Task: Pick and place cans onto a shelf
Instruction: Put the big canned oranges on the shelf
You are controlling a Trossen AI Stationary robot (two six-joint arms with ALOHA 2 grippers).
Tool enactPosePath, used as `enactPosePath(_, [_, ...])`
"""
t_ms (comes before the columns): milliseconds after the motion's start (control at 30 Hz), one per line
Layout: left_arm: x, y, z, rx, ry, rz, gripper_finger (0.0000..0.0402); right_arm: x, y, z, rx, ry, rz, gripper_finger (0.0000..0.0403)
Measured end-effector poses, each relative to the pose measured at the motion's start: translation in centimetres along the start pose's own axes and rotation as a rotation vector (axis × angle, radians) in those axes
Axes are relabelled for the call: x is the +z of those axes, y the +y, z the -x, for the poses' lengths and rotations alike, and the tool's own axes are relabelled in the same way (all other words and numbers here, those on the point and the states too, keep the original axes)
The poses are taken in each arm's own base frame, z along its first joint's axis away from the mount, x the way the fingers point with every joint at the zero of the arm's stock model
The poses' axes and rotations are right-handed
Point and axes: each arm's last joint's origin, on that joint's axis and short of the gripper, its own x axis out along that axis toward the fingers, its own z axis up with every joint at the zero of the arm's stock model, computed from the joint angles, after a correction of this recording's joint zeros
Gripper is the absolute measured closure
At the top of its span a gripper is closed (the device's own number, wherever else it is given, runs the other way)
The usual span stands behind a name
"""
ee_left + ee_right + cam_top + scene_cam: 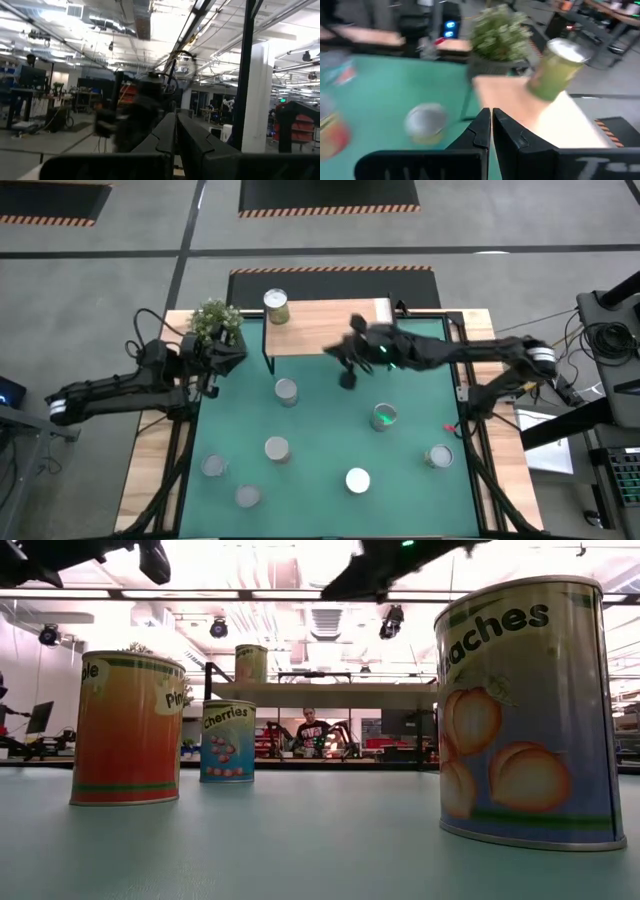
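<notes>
One greenish can (276, 306) (555, 70) stands upright on the light-wood shelf (330, 330) at the table's far edge. Several more cans stand upright on the green tabletop, among them can (287, 391), can (384, 417) and can (357, 480). The low view shows a peaches can (525, 710), an orange can (128, 730) and a cherries can (227, 740). My right gripper (332, 352) (491, 120) hovers shut and empty over the shelf's front edge, to the right of the shelved can. My left gripper (235, 352) (175, 127) is shut and empty, raised beside the plant.
A potted green plant (215, 323) (500, 30) stands at the shelf's left end. Wooden borders (150, 480) flank the green mat. The shelf's right end has a white strip. The shelf's black legs (267, 355) stand on the mat.
</notes>
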Motion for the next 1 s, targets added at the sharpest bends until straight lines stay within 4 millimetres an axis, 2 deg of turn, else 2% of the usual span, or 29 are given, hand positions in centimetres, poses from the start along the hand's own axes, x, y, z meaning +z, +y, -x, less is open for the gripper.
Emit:
enactPosePath(133, [-0.8, 0.5, -0.8, 0.037, 0.03, 0.016, 0.0402, -2.7, 3.1, 2.8, 0.085, -0.035, 0.056, 0.0394])
enactPosePath(233, [-1.9, 1.1, -1.7, 0.069, 0.06, 0.059, 0.0402, -4.2, 4.5, 4.5, 0.125, -0.078, 0.078, 0.0394])
enactPosePath(433, [-4.1, 2.4, -4.0, 0.138, 0.228, 0.178, 0.0402, -5.7, 4.6, 7.6, 0.127, -0.147, 0.082, 0.0394])
enactPosePath(567, [-4.2, 3.4, -6.0, 0.333, 0.515, 0.205, 0.0402, -5.3, 3.9, 9.7, 0.112, -0.197, 0.085, 0.0394])
enactPosePath(700, [-3.2, 4.1, -6.8, 0.619, 0.962, 0.048, 0.0402, -4.9, 3.4, 11.4, 0.099, -0.246, 0.102, 0.0394])
enactPosePath(767, [-2.4, 4.4, -7.4, 0.68, 1.116, -0.064, 0.0402, -4.9, 3.3, 11.9, 0.099, -0.249, 0.105, 0.0394])
enactPosePath(867, [-1.4, 5.1, -8.9, 0.68, 1.196, -0.215, 0.0402, -5.0, 3.2, 12.3, 0.097, -0.247, 0.122, 0.0394])
enactPosePath(1000, [-0.4, 6.8, -10.3, 0.671, 1.25, -0.316, 0.0402, -5.1, 3.2, 12.2, 0.099, -0.237, 0.132, 0.0394])
